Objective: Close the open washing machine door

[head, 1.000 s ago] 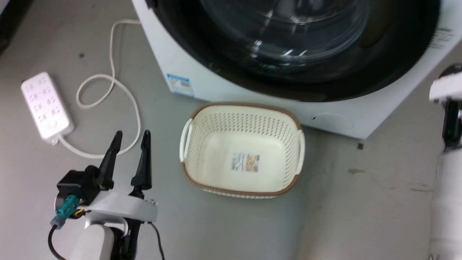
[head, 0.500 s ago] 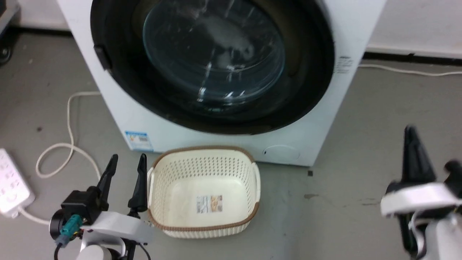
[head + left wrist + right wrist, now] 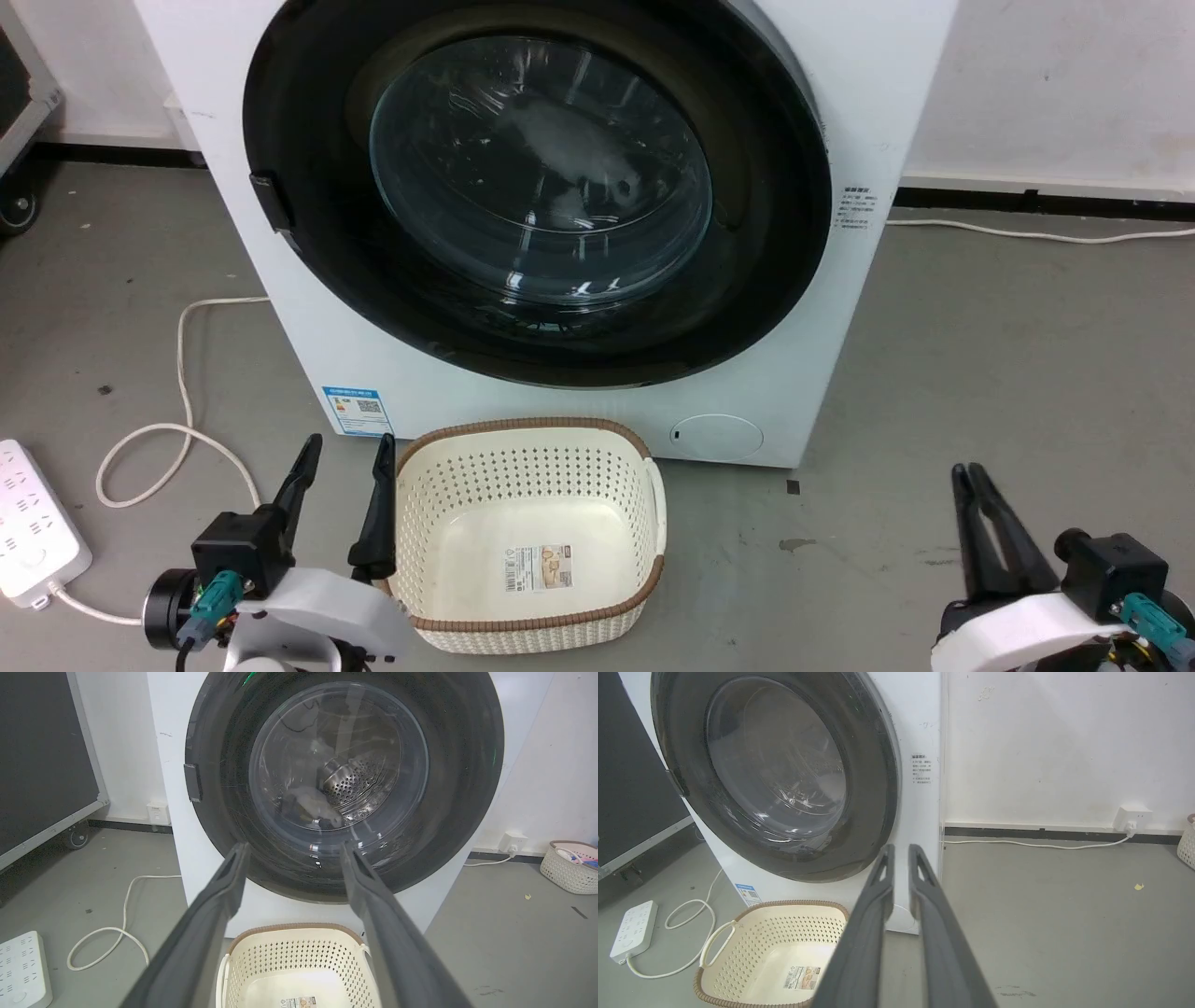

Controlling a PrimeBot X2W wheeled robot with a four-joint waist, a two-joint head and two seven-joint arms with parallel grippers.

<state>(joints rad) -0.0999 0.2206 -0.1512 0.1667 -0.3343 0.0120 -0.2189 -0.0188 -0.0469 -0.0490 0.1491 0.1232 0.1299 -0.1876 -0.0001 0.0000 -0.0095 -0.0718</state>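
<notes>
- The head camera has swung up and back over the last second. The whole picture shifted, so the big white front-loading washing machine (image 3: 887,103), cropped at the top edge a second ago, now shows most of its front. That is the camera's move, not the machine's.
- The right tool (image 3: 967,471) has really moved. A second ago it hung high at the right edge of the head view, beside the machine's front corner. Now it sits at the lower right, well apart from the machine, its two dark fingers drawn together on nothing.
- The left tool (image 3: 347,446) has kept its place at the lower left, just beside the cream perforated plastic basket (image 3: 523,467) on the grey floor (image 3: 980,373). Its fingers are spread and empty.
- The large round black-rimmed washing machine door (image 3: 537,187), with its bulging clear glass window, lies against the machine's front. In the right wrist view its rim looks flush with the white panel, and no gap shows.
- Judgement: the door appears closed, so the task seems finished, though the right arm is still moving. Whether the latch has truly caught cannot be told.
- The white power strip (image 3: 33,523) and its looped pale cord (image 3: 182,373) lie on the floor to the left, clear of both arms.
</notes>
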